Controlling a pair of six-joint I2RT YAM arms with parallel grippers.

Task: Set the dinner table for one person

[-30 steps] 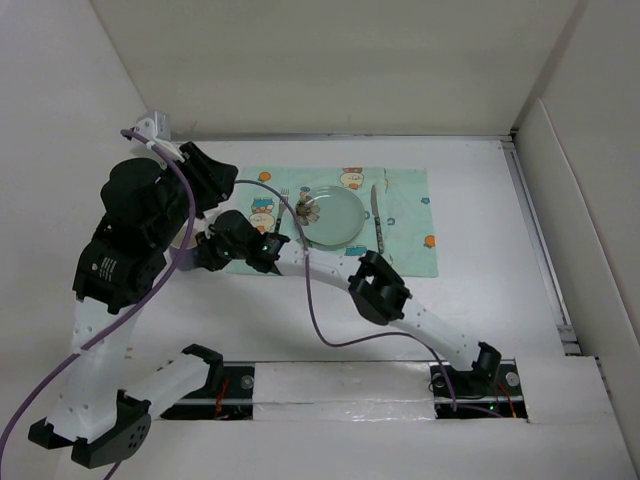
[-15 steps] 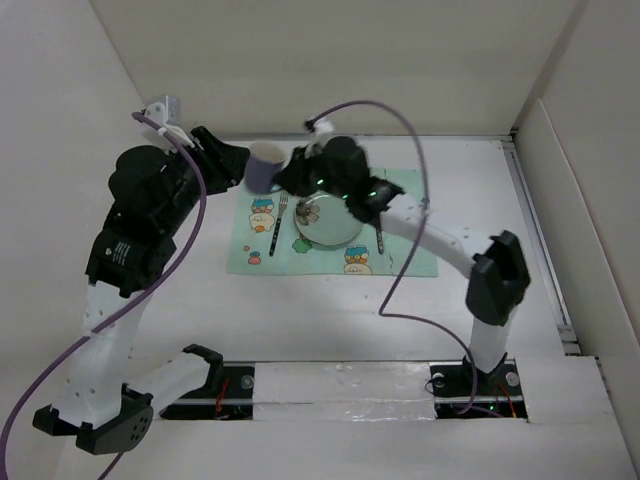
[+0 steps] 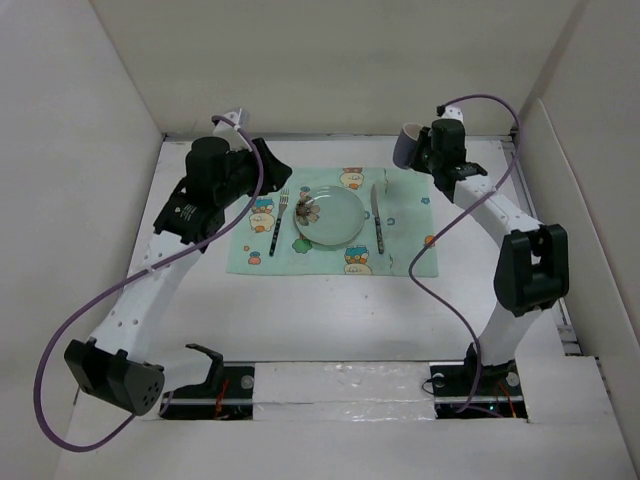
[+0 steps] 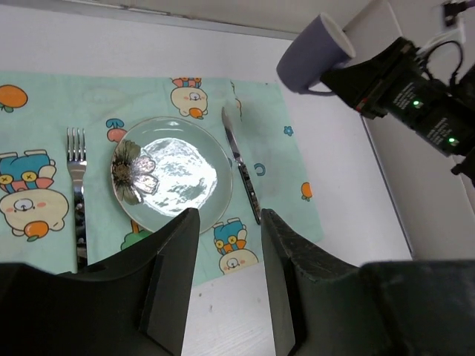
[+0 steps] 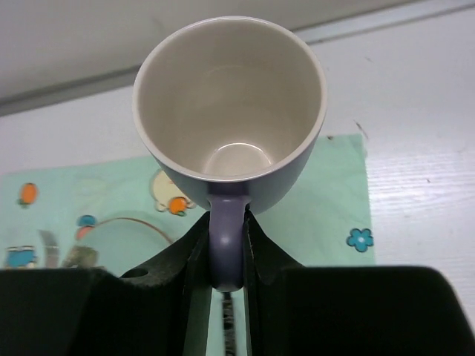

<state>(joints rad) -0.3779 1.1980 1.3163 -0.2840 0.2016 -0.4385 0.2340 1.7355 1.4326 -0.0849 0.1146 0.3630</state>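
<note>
On the white dinner table (image 3: 330, 310) lies a mint-green cartoon placemat (image 3: 400, 255). It carries a pale green plate (image 3: 328, 215), a fork (image 3: 279, 220) to the plate's left and a knife (image 3: 377, 218) to its right. My right gripper (image 5: 225, 226) is shut on the handle of a purple mug (image 5: 230, 111). It holds the mug (image 3: 408, 143) in the air above the mat's back right corner, mouth tilted toward the wrist camera. My left gripper (image 4: 228, 222) hangs open and empty above the mat's left side. Its wrist view shows the plate (image 4: 172, 174) and the knife (image 4: 241, 167).
White walls enclose the table on the left, back and right. A metal rail (image 3: 540, 240) runs along the right edge. Purple cables loop from both arms, the right one (image 3: 420, 270) hanging over the mat's near right corner.
The right arm swung from the mat's left side across to the back right, carrying the mug away from the left gripper. The left arm sank and turned over the mat's left part.
</note>
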